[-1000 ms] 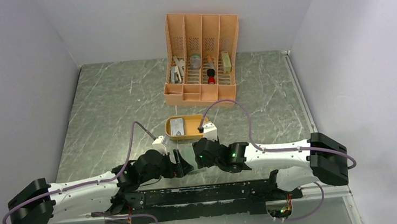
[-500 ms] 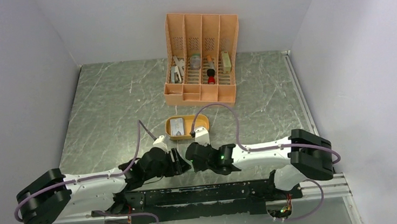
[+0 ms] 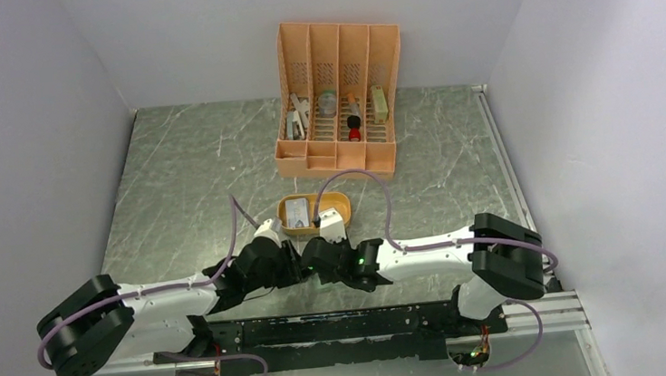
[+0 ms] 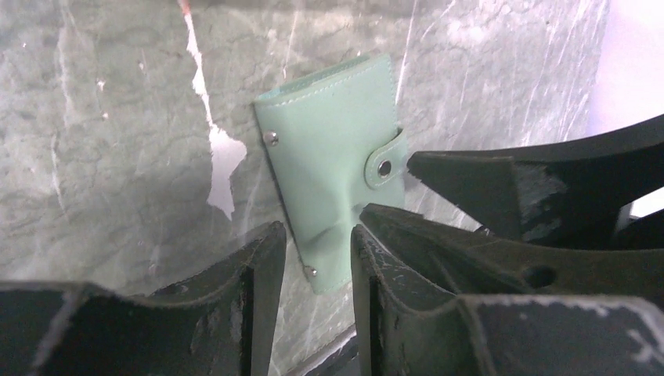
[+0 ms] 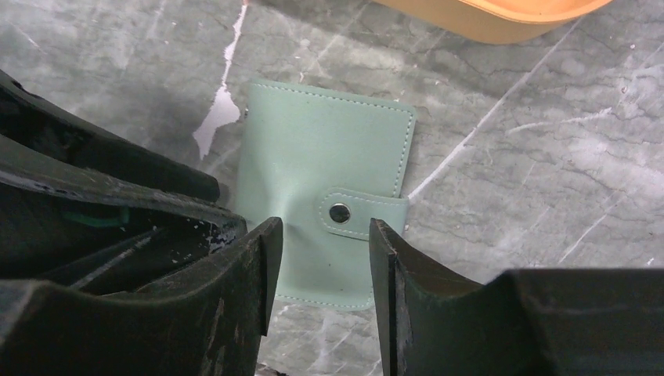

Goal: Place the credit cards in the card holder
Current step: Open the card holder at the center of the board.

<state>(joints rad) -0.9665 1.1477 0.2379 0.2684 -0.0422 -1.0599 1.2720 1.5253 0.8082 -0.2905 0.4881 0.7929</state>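
Mint-green stitched leatherette: card holder (image 5: 313, 172), a closed bifold lying flat on the grey marble-pattern table (image 3: 182, 165). In the overhead view it is hidden beneath the two wrists, at 6 o'clock of the tray.

- Snap strap (image 5: 354, 213): fastened across the holder's 3 o'clock edge in the right wrist view. The pockets are judged unreachable until it is undone.
- Left gripper (image 4: 315, 243): jaws parted to a narrow gap and holding nothing. They straddle the holder's near corner, and the leather creases beside one finger. Whether the finger touches the holder cannot be told. The placing suggests it is there to pin the holder down.
- Right gripper (image 5: 322, 235): jaws parted somewhat wider and holding nothing, poised directly over the strap and its stud. It comes in opposite the left, probably to pull the flap while the other steadies the holder.
- Orange oval tray (image 3: 336, 213): at 12 o'clock of both grippers, close by. Its rim shows at 1 o'clock of the holder in the right wrist view.
- Credit cards (image 3: 298, 212): a pale card lies inside the tray's 9 o'clock half, none yet loaded. How many there are cannot be told.
- Orange slotted organizer (image 3: 334, 61): at 12 o'clock beyond the tray, holding oddments that play no part in the task.

Status: opening stage, with card transfer not begun.
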